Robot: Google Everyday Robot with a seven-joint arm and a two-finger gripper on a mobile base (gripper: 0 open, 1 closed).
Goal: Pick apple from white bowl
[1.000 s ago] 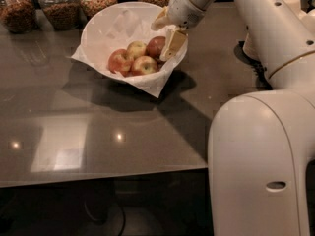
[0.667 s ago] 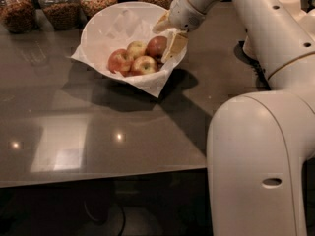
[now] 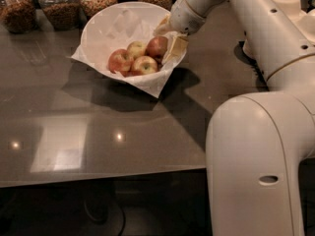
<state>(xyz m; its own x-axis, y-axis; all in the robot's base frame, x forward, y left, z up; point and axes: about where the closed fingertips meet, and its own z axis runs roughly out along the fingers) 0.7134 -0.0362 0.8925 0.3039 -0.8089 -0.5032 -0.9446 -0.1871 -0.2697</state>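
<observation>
Against the picture from a second ago little differs: the gripper (image 3: 169,37) has stayed at the 3 o'clock rim of the white bowl (image 3: 93,28), perhaps a touch deeper in, and the fruit lies in the same places; the bowl itself has not shifted on the counter (image 3: 98,132).

The gripper's two pale fingers stand spread apart, one above the rim and one reaching down inside it; they grasp nothing.

The white bowl sits towards 11 o'clock on the dark counter; it is lined with crinkled white paper (image 3: 147,85) whose corners stick out over the rim at 5 and 9 o'clock; it holds four apples, bunched in its lower right half.

The apple (image 3: 157,45), brownish-red over dull tan, lies at 3 o'clock of the bunch, just beside the lower finger; whether it touches the finger cannot be told.

A small pale yellow apple (image 3: 137,48) lies at 12 o'clock of the bunch; a redder apple (image 3: 120,60) at 9 o'clock; a yellow-and-red apple (image 3: 144,65) at 6 o'clock.

Along the 12 o'clock edge of the counter stand four glass jars (image 3: 59,6), each holding brownish dry food; the robot's white arm (image 3: 275,43) reaches in from 3 o'clock.
</observation>
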